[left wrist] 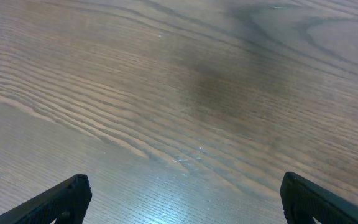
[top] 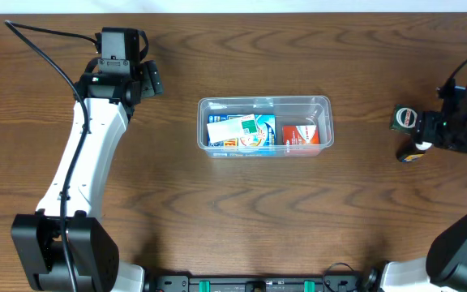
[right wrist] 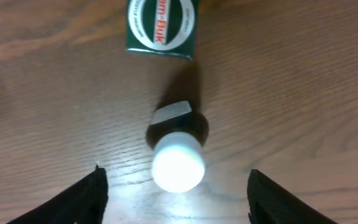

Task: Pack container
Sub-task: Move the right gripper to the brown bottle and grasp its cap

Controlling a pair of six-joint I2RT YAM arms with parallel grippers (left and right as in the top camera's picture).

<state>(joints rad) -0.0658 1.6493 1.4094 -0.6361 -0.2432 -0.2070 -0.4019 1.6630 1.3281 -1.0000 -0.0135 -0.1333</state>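
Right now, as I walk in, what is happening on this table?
Two robot arms are packing a clear plastic container in the middle of the wooden table. It holds a blue, white and green box and a red box. The right gripper is open above a small dark bottle with a white cap, which is next to a small green box; both are outside the container. The left gripper is open over bare wood and holds nothing.

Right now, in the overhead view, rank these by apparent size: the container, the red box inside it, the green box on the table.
Largest: container
Then: red box
Smallest: green box, only narrowly
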